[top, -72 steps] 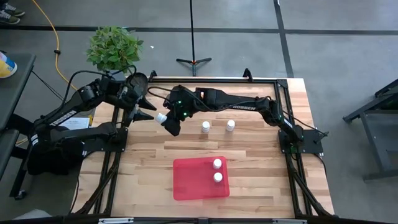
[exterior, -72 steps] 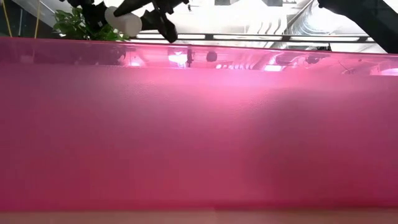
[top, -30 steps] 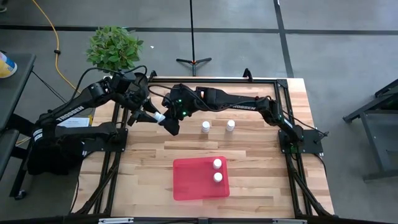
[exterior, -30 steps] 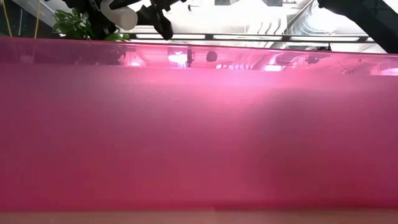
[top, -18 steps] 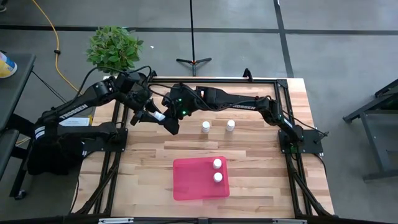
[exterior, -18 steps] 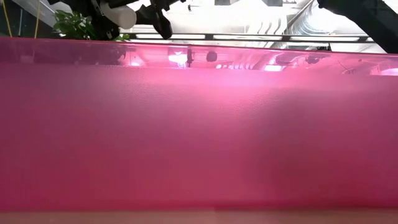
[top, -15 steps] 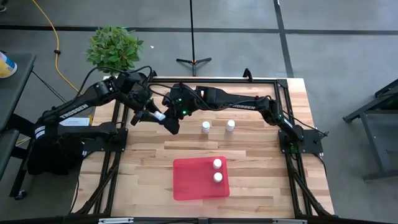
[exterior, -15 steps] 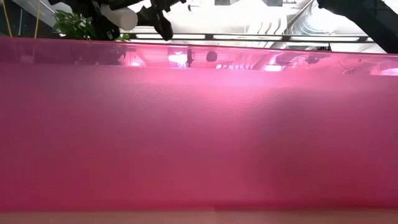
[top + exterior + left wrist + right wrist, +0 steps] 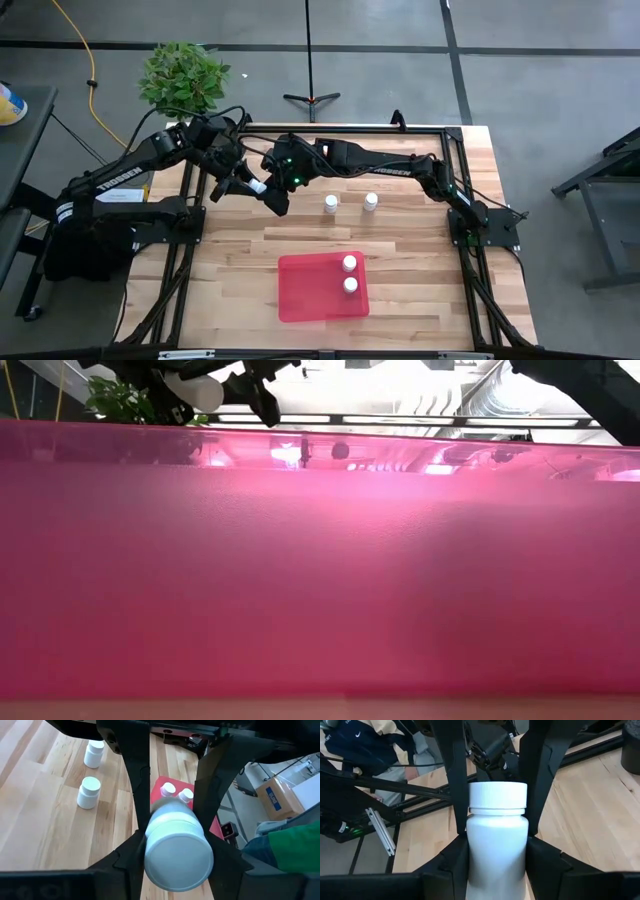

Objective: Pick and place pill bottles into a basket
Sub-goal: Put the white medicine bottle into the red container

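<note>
My right gripper [image 9: 266, 190] is clamped on a white pill bottle [image 9: 496, 837], held in the air above the far left part of the table [image 9: 420, 250], and the right wrist view shows both fingers pressed flat against the bottle's sides with the ribbed cap standing clear above them. My left gripper [image 9: 243, 183] has met it there, nose to nose. In the left wrist view its fingers [image 9: 139, 780] flank the same bottle, whose flat end faces that camera, and they appear to touch its sides; I cannot tell whether they are bearing on it or only resting against it. In the low view the bottle shows as a white shape between dark gripper parts at the upper left, and the basket's red wall [image 9: 320, 570] fills most of that picture. From above, the basket [image 9: 310, 290] sits on the near middle of the table with two white bottles inside [image 9: 349, 263] [image 9: 350, 285], one just behind the other near its right edge. Two more white bottles [image 9: 330, 204] [image 9: 370, 201] stand upright side by side on the bare wood beyond the basket, apart from each other. A potted plant [image 9: 182, 78] stands off the table's far left corner.
</note>
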